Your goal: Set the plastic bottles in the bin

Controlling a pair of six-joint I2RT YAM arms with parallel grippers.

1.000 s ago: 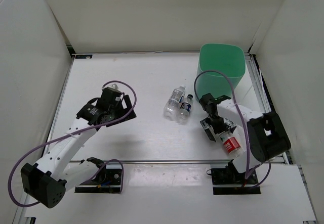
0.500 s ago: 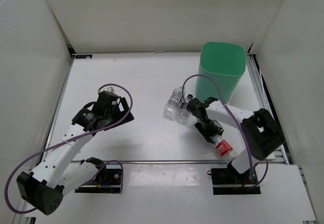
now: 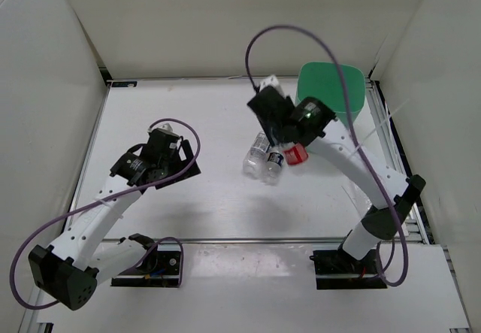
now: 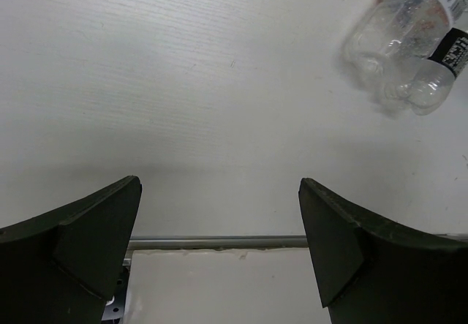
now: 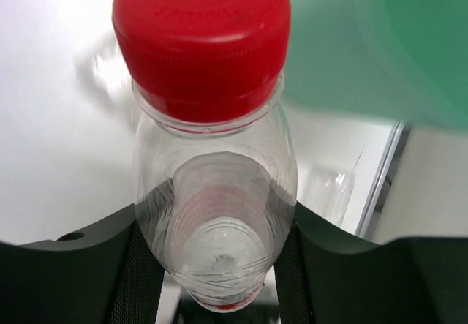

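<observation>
My right gripper (image 3: 290,142) is shut on the red-capped plastic bottle (image 3: 295,154), held up in the air just left of the mint-green bin (image 3: 331,92). In the right wrist view the bottle (image 5: 212,192) fills the gap between the fingers, red cap pointing toward the camera, and the bin (image 5: 380,39) sits at the upper right. Two more plastic bottles lie side by side mid-table: a white-capped one (image 3: 259,149) and a dark-capped one (image 3: 273,161). Their bases show at the top right of the left wrist view (image 4: 409,46). My left gripper (image 3: 184,166) (image 4: 219,251) stands open over bare table, left of them.
White walls enclose the table on three sides. A metal rail (image 4: 219,242) runs along the near table edge. The right arm's purple cable (image 3: 301,36) arcs high over the back of the table.
The right gripper shut on the red-capped bottle at the front right, then lifted it up and back toward the bin. The left arm barely shifted.
</observation>
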